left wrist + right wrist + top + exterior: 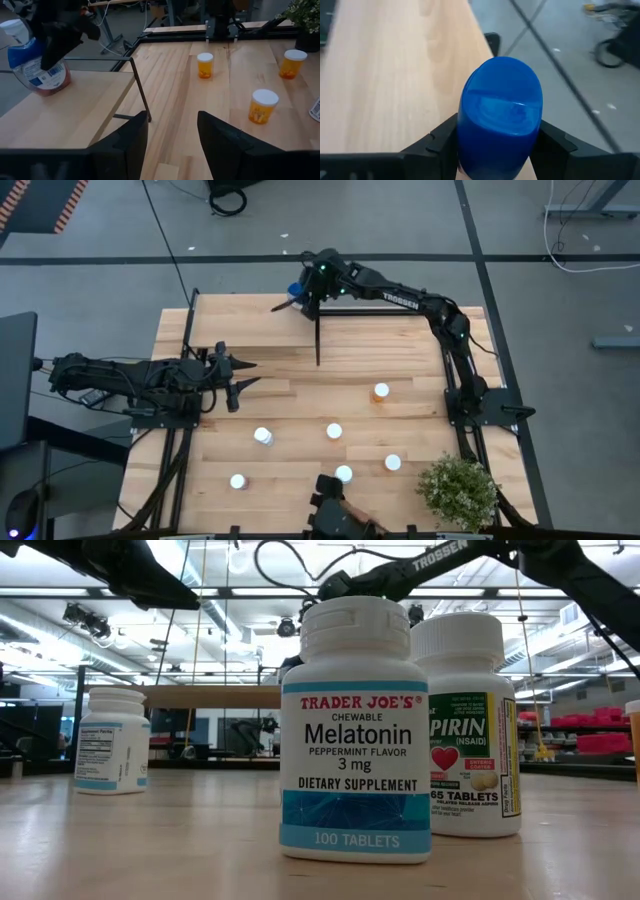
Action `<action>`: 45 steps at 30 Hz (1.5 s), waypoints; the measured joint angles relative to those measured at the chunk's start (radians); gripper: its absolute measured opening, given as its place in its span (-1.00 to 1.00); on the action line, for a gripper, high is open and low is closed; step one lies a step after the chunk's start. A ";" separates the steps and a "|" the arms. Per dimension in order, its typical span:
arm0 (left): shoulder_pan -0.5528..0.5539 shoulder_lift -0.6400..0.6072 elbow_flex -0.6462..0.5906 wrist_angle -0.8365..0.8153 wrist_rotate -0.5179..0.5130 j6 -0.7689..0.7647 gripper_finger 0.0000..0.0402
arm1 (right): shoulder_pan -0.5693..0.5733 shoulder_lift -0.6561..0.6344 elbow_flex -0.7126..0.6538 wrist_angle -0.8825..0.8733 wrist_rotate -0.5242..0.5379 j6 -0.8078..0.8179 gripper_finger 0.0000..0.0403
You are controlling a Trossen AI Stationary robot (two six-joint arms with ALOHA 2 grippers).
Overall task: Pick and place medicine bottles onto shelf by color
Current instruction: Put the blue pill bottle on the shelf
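Note:
The blue-topped bottle [500, 115] is at the far edge of the shelf [65, 115], with my right gripper [497, 145] shut on it; the high view shows that gripper [297, 292] at the table's far edge. My left gripper [172, 135] waits open over the table's left side, holding nothing. Orange white-capped bottles [262, 106] [205, 65] [291, 64] stand upright on the tabletop. In the low view a melatonin bottle [355, 730], an aspirin bottle [465, 725] and a white bottle [112, 740] stand on their bases. My right gripper pinches the bottle's body just below the blue cap [470, 150], one finger [437, 142] on each side. The fingers slant down at it from above. In the left wrist view the bottle [37, 70] leans a little, its base apparently on the shelf board.
Several white-capped bottles [334, 431] [263, 436] [392, 463] are scattered over the near half of the table. A green potted plant [458, 492] stands at the near right corner. The shelf's black frame post [140, 90] rises at the board's right end.

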 joint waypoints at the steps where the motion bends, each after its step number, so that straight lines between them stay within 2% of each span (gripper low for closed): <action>1: 0.000 0.000 0.000 -0.004 0.000 0.000 -0.11 | -0.009 0.000 0.004 0.000 -0.026 -0.012 -0.03; 7: 0.000 0.000 0.000 -0.004 0.000 0.002 -0.12 | -0.036 0.000 0.027 -0.009 -0.077 -0.103 -0.03; 13: 0.000 0.000 0.000 0.007 0.000 0.023 -0.11 | -0.033 0.000 0.028 -0.009 -0.082 -0.207 -0.03; 22: 0.000 0.000 0.000 0.020 0.000 0.001 -0.09 | -0.033 0.000 0.028 -0.011 -0.096 -0.274 -0.03; 35: 0.000 0.000 0.000 0.082 0.000 -0.037 -0.07 | -0.050 0.000 0.028 -0.051 -0.152 -0.272 -0.02; 45: 0.000 0.002 0.000 0.106 0.000 -0.058 -0.07 | -0.071 0.000 0.028 -0.032 -0.134 -0.199 0.23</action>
